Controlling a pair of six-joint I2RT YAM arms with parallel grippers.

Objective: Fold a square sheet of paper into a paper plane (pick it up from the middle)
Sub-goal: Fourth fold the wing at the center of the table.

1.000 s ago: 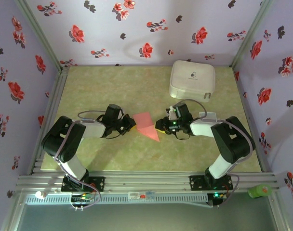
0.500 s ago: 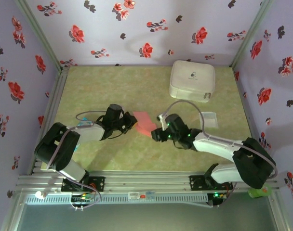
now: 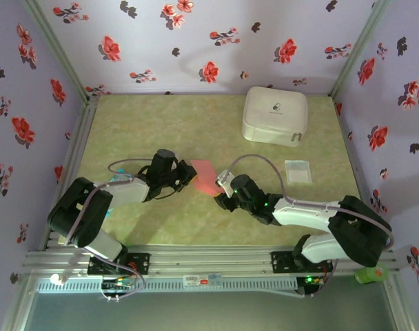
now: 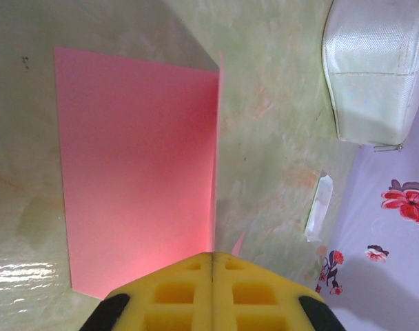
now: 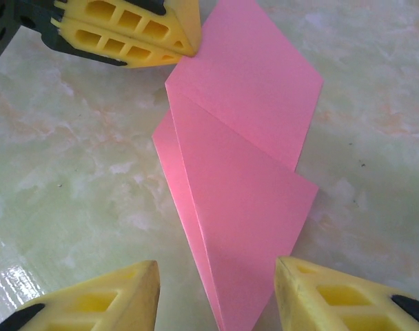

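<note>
The salmon-red sheet of paper (image 3: 205, 176) lies on the table, folded into a pointed kite shape (image 5: 244, 172) with overlapping flaps. My left gripper (image 3: 188, 176) is shut, its yellow fingertips (image 5: 175, 41) pinching the paper's left corner. In the left wrist view the paper (image 4: 137, 172) runs into the seam of my left gripper (image 4: 213, 255). My right gripper (image 3: 222, 198) stands open at the paper's near point. In the right wrist view my right gripper (image 5: 216, 272) has one yellow finger (image 5: 127, 296) on each side of that point and does not touch the paper.
A white rounded case (image 3: 275, 115) stands at the back right and shows in the left wrist view as the case (image 4: 375, 69). A small clear plastic bag (image 3: 298, 171) lies right of the paper. Flowered walls close in three sides.
My right arm swung from the paper's right side round to its near point, and its gripper opened wider. The paper's near point shifted slightly left. The left gripper stayed shut at the paper.
</note>
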